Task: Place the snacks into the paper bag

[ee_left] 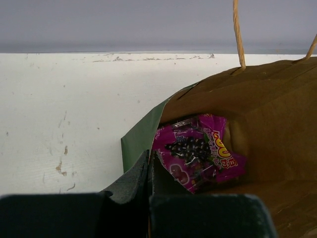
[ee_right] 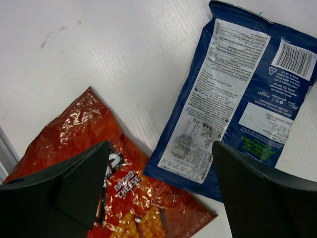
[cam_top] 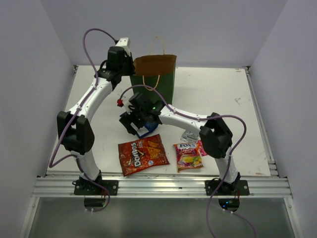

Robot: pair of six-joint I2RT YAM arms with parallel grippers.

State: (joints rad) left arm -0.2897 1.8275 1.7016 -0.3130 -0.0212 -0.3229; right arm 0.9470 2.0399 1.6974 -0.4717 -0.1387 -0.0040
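The dark green paper bag [cam_top: 159,84] stands at the back of the table, its brown inside [ee_left: 277,114] facing the left wrist view. A purple bag [ee_left: 198,148] lies inside it. My left gripper [ee_left: 149,171] is shut on the paper bag's left rim [cam_top: 132,69]. My right gripper [ee_right: 161,168] hovers open and empty above the blue-white bag [ee_right: 237,94], which overlaps the corner of the red-orange Doritos bag [ee_right: 64,134]. The Doritos bag [cam_top: 142,154] lies near the front edge. A red-yellow candy packet [cam_top: 188,156], a pink packet [cam_top: 201,148] and a silver packet [cam_top: 189,135] lie partly under the right arm.
A metal rail [cam_top: 158,186] runs along the table's near edge, with both arm bases bolted to it. White walls close in the table on three sides. Purple cables loop over both arms. A small red piece [cam_top: 119,102] hangs near the right arm's wrist.
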